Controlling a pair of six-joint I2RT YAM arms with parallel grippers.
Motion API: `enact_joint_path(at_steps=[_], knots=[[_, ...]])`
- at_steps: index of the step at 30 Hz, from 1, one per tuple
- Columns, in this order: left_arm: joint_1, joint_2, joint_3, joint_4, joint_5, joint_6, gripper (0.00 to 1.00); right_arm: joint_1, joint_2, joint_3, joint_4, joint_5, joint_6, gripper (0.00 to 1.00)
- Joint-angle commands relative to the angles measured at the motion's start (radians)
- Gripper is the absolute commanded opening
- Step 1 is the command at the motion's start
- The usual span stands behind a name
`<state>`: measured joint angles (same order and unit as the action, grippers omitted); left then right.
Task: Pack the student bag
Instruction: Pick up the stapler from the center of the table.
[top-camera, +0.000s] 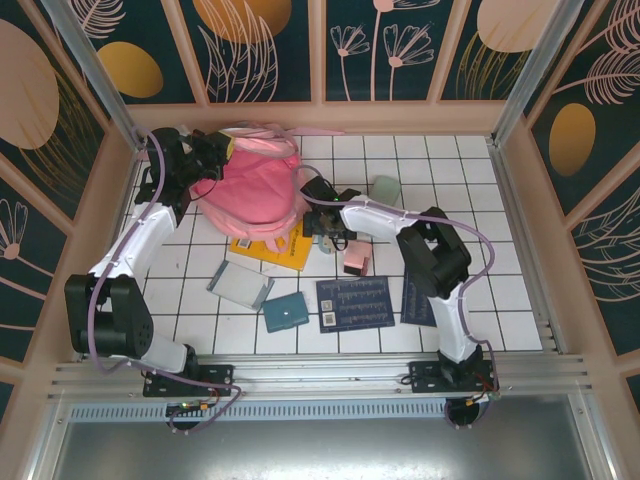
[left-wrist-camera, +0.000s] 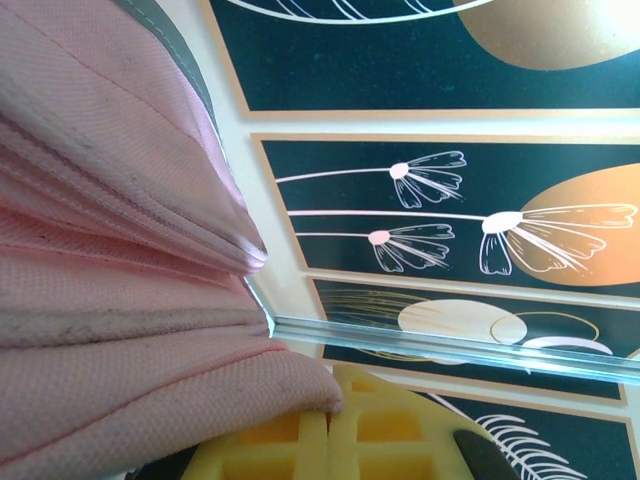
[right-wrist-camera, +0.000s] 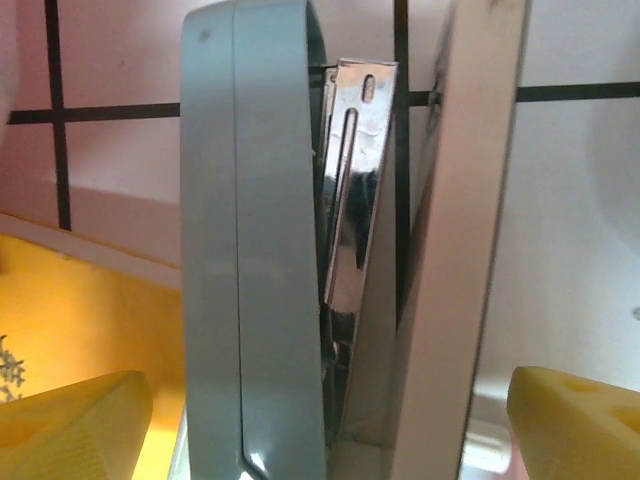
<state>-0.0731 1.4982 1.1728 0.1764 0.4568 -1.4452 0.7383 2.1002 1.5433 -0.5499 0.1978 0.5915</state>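
The student bag (top-camera: 255, 185) is a big pink backpack slumped at the back left of the tiled table. My left gripper (top-camera: 222, 150) is at its top edge. In the left wrist view its yellow fingertips (left-wrist-camera: 328, 425) are shut on a fold of the bag's pink fabric (left-wrist-camera: 120, 330). My right gripper (top-camera: 325, 228) is low over the tiles just right of the bag. In the right wrist view a grey-blue stapler (right-wrist-camera: 255, 250) stands on edge between the fingers (right-wrist-camera: 80, 420), with a gap on each side. That gripper (right-wrist-camera: 325, 420) is open and straddles it.
A yellow book (top-camera: 272, 250) lies partly under the bag's front. Nearer me lie a clear case (top-camera: 240, 285), a teal notebook (top-camera: 285, 313), two dark blue cards (top-camera: 355, 302) (top-camera: 418, 300) and a pink block (top-camera: 355, 263). A pale green item (top-camera: 385, 187) sits behind. Patterned walls enclose the table.
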Motion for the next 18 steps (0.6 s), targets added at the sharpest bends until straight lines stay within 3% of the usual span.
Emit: enact_joint_path(at_steps=[1, 8, 18], knots=[[-0.004, -0.002, 0.02, 0.099, 0.032, 0.009, 0.0, -0.01, 0.023, 0.025, -0.017, 0.038, 0.019, 0.84], [-0.004, -0.01, 0.02, 0.09, 0.026, 0.012, 0.0, -0.028, -0.012, -0.035, 0.043, 0.021, 0.015, 0.62], [-0.004, -0.019, 0.027, 0.074, 0.014, 0.01, 0.0, -0.058, -0.202, -0.164, 0.18, 0.008, -0.016, 0.56]])
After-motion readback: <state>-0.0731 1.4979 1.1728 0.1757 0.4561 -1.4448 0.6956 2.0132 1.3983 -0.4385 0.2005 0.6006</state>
